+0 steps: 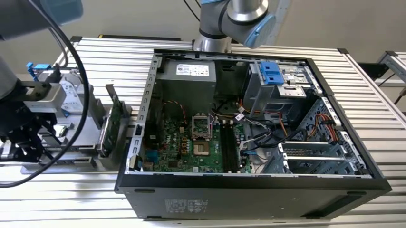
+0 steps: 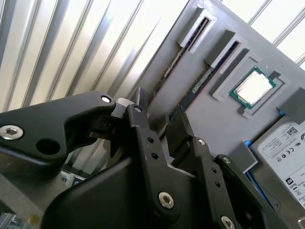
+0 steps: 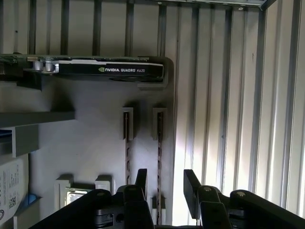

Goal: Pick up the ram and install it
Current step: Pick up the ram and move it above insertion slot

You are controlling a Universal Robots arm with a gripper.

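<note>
Two ram sticks stand on edge in slots of a grey holder [image 3: 95, 138]. In the first wrist view my gripper [image 3: 165, 183] is open above them. One ram stick [image 3: 159, 143] runs between its fingers, and the other stick [image 3: 127, 148] lies just outside one finger [image 3: 141, 179]. The second wrist view shows the same: the open gripper [image 2: 159, 117] straddles the line of one ram stick [image 2: 195, 86], with the other stick [image 2: 174, 59] beside it. Nothing is held. In the exterior view the holder [image 1: 70, 164] sits at the exterior view's left, under my arm.
On the holder are a graphics card [image 3: 109, 69], a processor chip [image 2: 252, 88] and a silver hard drive [image 2: 286, 148]. The open computer case [image 1: 254, 183] lies on the slatted table [image 1: 63, 199], with dark memory slots [image 1: 228, 147] on its green motherboard [image 1: 178, 147].
</note>
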